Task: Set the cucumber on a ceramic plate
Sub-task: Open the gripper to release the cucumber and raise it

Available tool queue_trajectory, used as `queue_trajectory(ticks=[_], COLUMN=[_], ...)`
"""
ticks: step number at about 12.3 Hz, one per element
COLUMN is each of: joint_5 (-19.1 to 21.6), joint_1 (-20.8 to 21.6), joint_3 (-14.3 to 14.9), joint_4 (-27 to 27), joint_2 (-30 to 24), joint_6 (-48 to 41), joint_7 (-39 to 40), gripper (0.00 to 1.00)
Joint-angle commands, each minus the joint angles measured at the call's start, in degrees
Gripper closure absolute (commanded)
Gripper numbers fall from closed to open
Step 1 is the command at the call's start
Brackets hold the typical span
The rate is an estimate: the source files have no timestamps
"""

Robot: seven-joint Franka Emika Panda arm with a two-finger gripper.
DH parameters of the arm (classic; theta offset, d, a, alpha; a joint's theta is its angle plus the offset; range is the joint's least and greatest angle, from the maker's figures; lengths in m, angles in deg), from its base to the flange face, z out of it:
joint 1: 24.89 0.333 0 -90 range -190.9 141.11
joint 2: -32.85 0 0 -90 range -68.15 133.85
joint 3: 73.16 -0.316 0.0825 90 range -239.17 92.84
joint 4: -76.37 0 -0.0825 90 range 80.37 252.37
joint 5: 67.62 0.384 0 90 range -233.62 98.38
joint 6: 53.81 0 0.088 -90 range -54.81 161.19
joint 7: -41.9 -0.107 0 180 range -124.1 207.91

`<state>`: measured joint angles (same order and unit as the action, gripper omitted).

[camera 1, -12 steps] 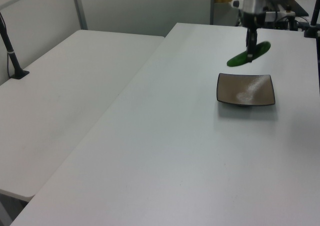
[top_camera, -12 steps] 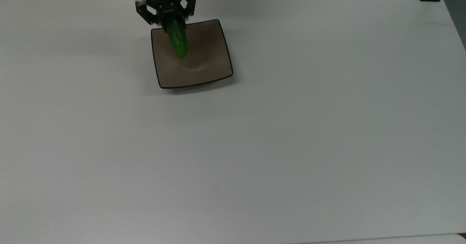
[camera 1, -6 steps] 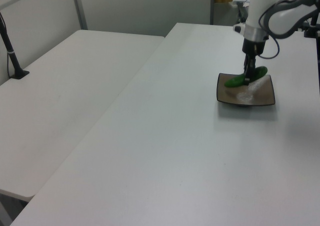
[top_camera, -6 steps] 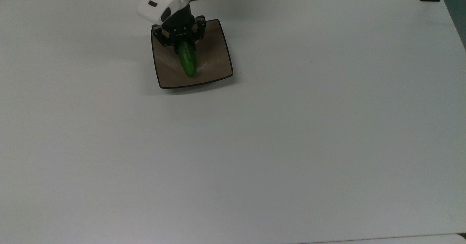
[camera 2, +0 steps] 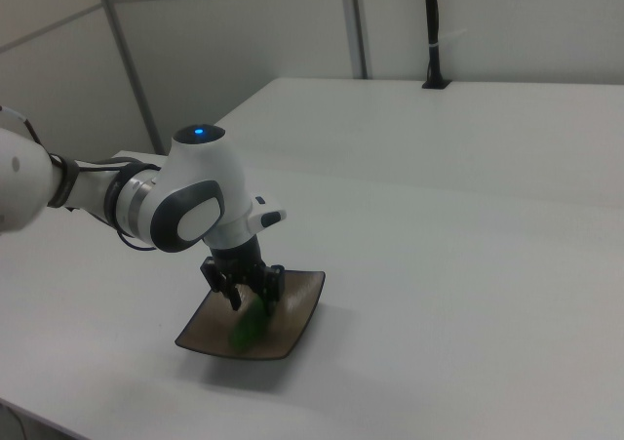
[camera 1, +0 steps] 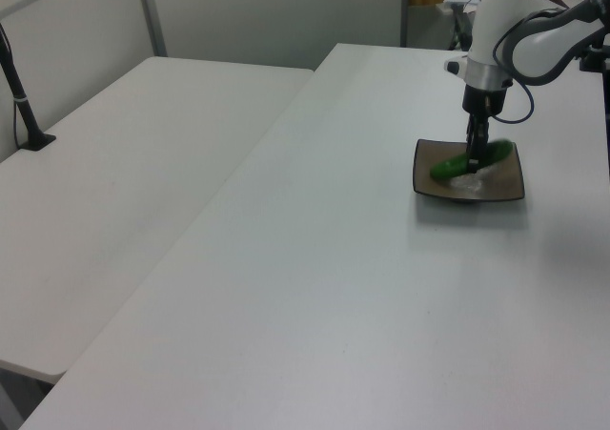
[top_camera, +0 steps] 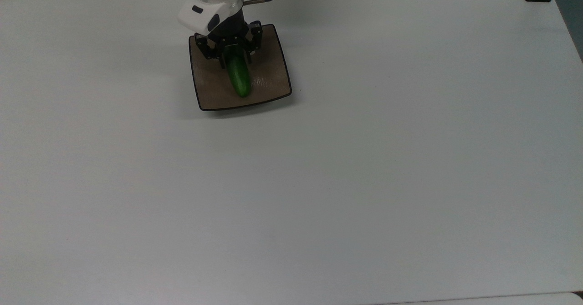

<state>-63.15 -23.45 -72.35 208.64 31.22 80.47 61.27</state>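
Green, one cucumber [top_camera: 238,75] lies on one ceramic plate [top_camera: 268,75].

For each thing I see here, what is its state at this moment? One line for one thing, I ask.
cucumber: lying low on the plate, its far end being let go by the claw.
ceramic plate: flat on the table, right side up, the cucumber over its middle.
claw: opening around the cucumber, pointing down over the plate.
table: white, carrying the plate.
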Motion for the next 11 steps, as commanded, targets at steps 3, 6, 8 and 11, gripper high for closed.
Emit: queue_trajectory(ticks=[3,6,8,11], joint_5=[0.6,0.6,0.6,0.5], joint_1=[0.6,0.3,0.2,-0.1], joint_3=[0.4,0.4,0.4,0.5], joint_4=[-1.3,-9.9,-20.3,-35.4], joint_2=[-1.4,-2.6,-2.6,-2.6], joint_6=[-2.3,-12.3,-24.5,-40.3], joint_7=[-1.8,-2.1,-2.9,-11.3], gripper=[0.14,0.00,0.00,0.00])
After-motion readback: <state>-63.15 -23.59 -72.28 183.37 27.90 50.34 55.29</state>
